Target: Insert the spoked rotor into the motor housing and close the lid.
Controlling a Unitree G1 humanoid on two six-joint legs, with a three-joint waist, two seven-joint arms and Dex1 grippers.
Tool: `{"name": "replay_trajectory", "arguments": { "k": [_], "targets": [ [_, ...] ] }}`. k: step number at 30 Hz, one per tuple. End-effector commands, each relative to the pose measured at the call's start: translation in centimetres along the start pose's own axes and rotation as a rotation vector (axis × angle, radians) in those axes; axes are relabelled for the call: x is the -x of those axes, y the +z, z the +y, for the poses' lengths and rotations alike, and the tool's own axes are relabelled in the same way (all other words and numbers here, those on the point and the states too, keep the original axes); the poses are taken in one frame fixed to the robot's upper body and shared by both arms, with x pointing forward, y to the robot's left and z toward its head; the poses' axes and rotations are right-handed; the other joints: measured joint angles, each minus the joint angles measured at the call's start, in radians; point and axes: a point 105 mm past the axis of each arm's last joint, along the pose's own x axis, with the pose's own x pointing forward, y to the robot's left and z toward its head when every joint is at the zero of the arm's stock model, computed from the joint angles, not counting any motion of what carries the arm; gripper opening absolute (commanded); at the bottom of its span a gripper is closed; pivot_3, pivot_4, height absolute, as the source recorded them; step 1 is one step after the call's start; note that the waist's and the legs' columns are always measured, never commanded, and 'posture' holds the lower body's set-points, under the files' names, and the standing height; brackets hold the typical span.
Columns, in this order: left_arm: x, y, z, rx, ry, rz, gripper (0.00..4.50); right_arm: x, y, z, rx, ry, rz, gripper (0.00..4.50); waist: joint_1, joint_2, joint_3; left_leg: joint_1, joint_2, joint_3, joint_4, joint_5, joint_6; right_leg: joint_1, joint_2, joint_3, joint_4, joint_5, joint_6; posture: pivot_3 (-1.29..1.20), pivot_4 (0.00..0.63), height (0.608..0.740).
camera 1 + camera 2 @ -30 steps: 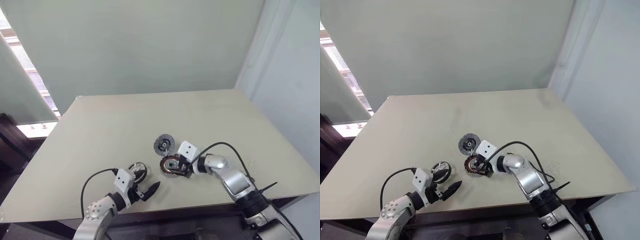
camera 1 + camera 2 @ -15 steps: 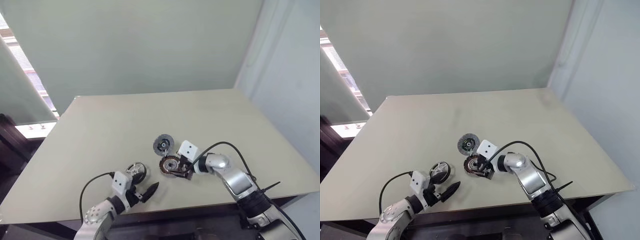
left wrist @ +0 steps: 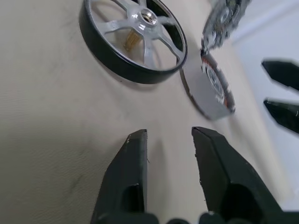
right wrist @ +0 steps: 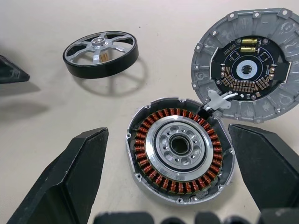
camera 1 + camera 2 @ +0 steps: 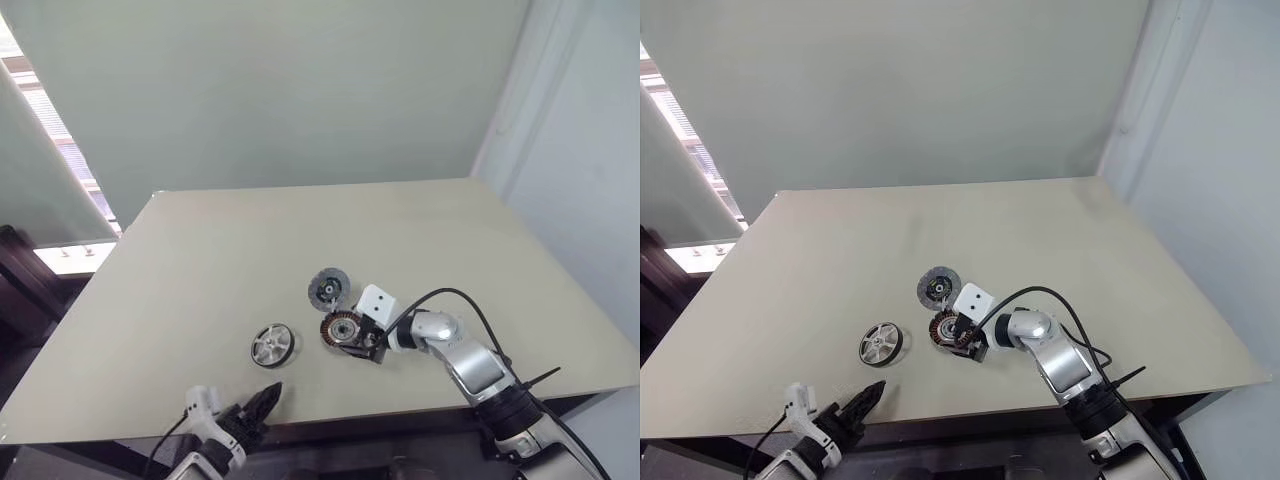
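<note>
Even daylight, soft shadows; wrist edges perhaps blurred.

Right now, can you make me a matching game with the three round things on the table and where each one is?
Things:
1. rotor
2. housing
3. lid

Places:
A. between the right gripper's open fingers
B. lying alone, nearest the left gripper
C. open beside the copper windings, farthest from the robot

Pairs: 1-B, 2-A, 3-C

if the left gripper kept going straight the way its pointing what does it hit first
Most likely the spoked rotor: in the left wrist view it lies flat on the table just beyond the left gripper, slightly to one side of its line. Depth is unclear, so it might graze the rim or skim past.
</note>
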Motion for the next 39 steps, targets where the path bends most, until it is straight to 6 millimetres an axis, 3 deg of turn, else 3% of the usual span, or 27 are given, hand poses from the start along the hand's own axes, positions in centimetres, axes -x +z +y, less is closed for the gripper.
{"name": "replay_trajectory", "arguments": {
  "k": [1,4,6,13,19,23,28,33,35,37,39],
  "targets": [
    [-0.2,1.6,-1.0,0.046,-0.034,-0.087,1.76,0.3,1.4,-0.6,0.036,-0.019,-0.048,4.50,0.000,0.000,0.000,0.000,0.000,0.000,0.000,0.000,0.000,0.000,0.000,0.000,0.000,0.000,0.000,0.00,0.000,0.740],
    [-0.1,0.7,-0.8,0.091,-0.032,-0.005,1.76,0.4,1.4,-0.6,0.041,-0.023,-0.050,4.50,0.000,-0.001,0.000,0.000,0.000,0.000,-0.001,0.000,0.000,0.000,0.000,0.000,0.000,0.000,0.000,0.00,0.000,0.740],
    [0.0,0.7,-0.9,0.070,-0.041,0.005,2.12,0.4,1.4,-0.6,0.043,-0.025,-0.051,4.50,0.000,0.000,0.000,0.000,0.000,0.000,-0.001,0.000,0.000,-0.001,0.000,0.000,0.000,0.000,0.000,0.00,0.000,0.740],
    [-0.4,0.9,-0.8,0.172,-0.035,-0.025,4.39,0.4,1.5,-0.7,0.055,-0.030,-0.057,4.50,0.001,0.000,0.000,-0.001,0.000,0.000,-0.001,0.000,0.000,-0.001,0.000,0.000,0.000,0.000,0.000,0.00,0.000,0.740],
    [-1.8,1.9,0.3,0.262,0.044,-0.113,4.48,0.6,1.4,-0.7,0.060,-0.029,-0.060,4.50,0.000,0.000,0.000,0.000,0.000,0.000,0.001,-0.002,-0.004,0.001,0.000,-0.001,0.000,0.000,0.000,0.00,0.000,0.740],
    [-2.7,1.5,0.7,0.339,0.073,-0.088,4.50,0.9,1.6,-0.7,0.056,-0.031,-0.071,3.63,0.000,0.000,0.000,0.001,0.000,-0.001,0.001,-0.002,-0.004,0.002,0.000,-0.001,0.000,0.000,0.000,0.00,0.000,0.740],
    [-3.8,0.8,2.5,0.508,0.144,-0.086,4.50,1.1,1.8,-0.9,0.057,-0.057,-0.082,1.75,0.001,0.004,-0.002,0.002,-0.001,-0.001,0.001,-0.002,-0.004,0.003,-0.001,-0.001,0.000,0.000,0.000,0.00,0.000,0.740],
    [-5.1,1.9,2.9,0.580,0.164,-0.145,4.50,1.3,1.6,-0.8,0.051,-0.066,-0.079,0.05,0.000,0.007,-0.003,0.003,-0.001,-0.003,0.000,-0.002,-0.005,0.003,-0.002,-0.004,-0.002,0.000,0.000,0.00,0.000,0.740],
    [-5.8,2.3,2.7,0.589,0.164,-0.146,4.50,1.4,1.5,-0.8,0.047,-0.069,-0.077,0.05,-0.002,0.016,-0.006,-0.001,0.001,-0.007,-0.001,-0.003,-0.005,0.003,-0.002,-0.013,-0.016,0.000,0.000,0.00,0.000,0.740],
    [-6.4,2.4,2.4,0.598,0.167,-0.145,4.50,1.4,1.5,-0.9,0.044,-0.072,-0.076,0.05,-0.008,0.031,-0.012,-0.013,0.007,-0.018,-0.003,-0.003,-0.005,0.003,-0.003,-0.036,-0.043,0.000,0.000,0.00,0.000,0.740],
    [-7.0,2.8,2.1,0.609,0.165,-0.160,4.50,1.4,1.4,-1.0,0.042,-0.075,-0.075,0.05,-0.008,0.031,-0.012,-0.025,0.013,-0.024,-0.008,-0.003,-0.005,0.005,-0.009,-0.059,-0.065,0.000,0.000,0.00,0.000,0.740]
  ]
}}
